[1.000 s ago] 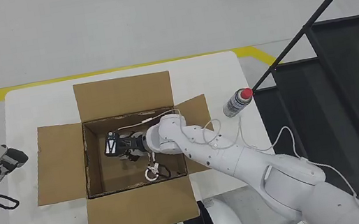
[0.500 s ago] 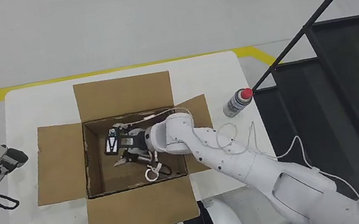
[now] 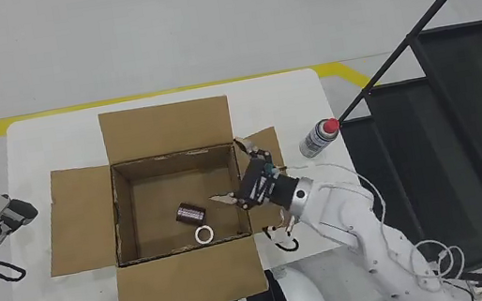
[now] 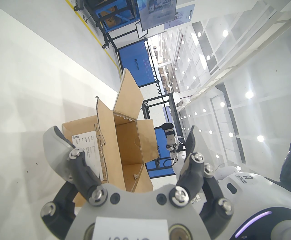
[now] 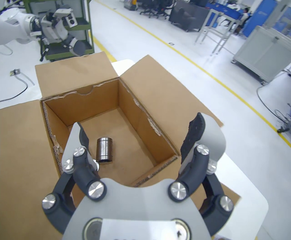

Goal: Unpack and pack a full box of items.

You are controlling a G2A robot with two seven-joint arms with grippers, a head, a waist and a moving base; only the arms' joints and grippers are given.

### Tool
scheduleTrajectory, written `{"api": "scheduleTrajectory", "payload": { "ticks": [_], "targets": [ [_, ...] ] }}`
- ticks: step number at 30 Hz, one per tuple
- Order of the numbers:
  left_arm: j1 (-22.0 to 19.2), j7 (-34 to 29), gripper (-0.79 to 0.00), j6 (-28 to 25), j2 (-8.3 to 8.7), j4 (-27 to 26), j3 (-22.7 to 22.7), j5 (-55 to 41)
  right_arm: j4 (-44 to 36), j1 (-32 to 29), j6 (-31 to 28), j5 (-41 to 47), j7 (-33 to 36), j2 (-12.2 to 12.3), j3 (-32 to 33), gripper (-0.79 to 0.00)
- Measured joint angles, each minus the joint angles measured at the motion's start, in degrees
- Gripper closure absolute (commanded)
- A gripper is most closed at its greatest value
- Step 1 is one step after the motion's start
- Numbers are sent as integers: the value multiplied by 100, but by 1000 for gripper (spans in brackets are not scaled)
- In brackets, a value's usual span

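- On the floor of the open box (image 3: 127, 211) a dark metal cylinder (image 3: 192, 213) lies on its side, its long axis running roughly left to right, one end toward the right wall.
- A white ring (image 3: 204, 235) lies flat near it, close to the front wall.
- Wide cardboard floor lies between the cylinder and the left and far walls.
- All four flaps (image 3: 164, 126) are folded outward, so the opening is unobstructed.
- Above the box's right rim hangs the right gripper (image 5: 138, 125), its fingers spread wide with nothing between them.
- A red-capped spray can (image 3: 319, 138) sits right of the box, near the tabletop (image 3: 48, 133) edge.
- Off the tabletop's left edge, well apart from the box, the left gripper (image 4: 122, 133) is spread and holds nothing.
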Motion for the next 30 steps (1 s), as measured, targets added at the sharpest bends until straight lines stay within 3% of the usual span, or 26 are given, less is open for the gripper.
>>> {"api": "scheduleTrajectory", "payload": {
  "ticks": [5,11,25,30],
  "targets": [
    [0,0,-785,0,0,0,0,0,-51,-955,832,-252,-1350,72,720,-785],
    [0,0,-785,0,0,0,0,0,75,-1535,1707,-96,-2366,65,994,-785],
    [0,0,-785,0,0,0,0,0,108,-1527,1654,-98,-2370,62,998,-785],
    [0,0,-785,0,0,0,0,0,581,-1426,2091,888,-2300,54,1597,-785]
  ]
}}
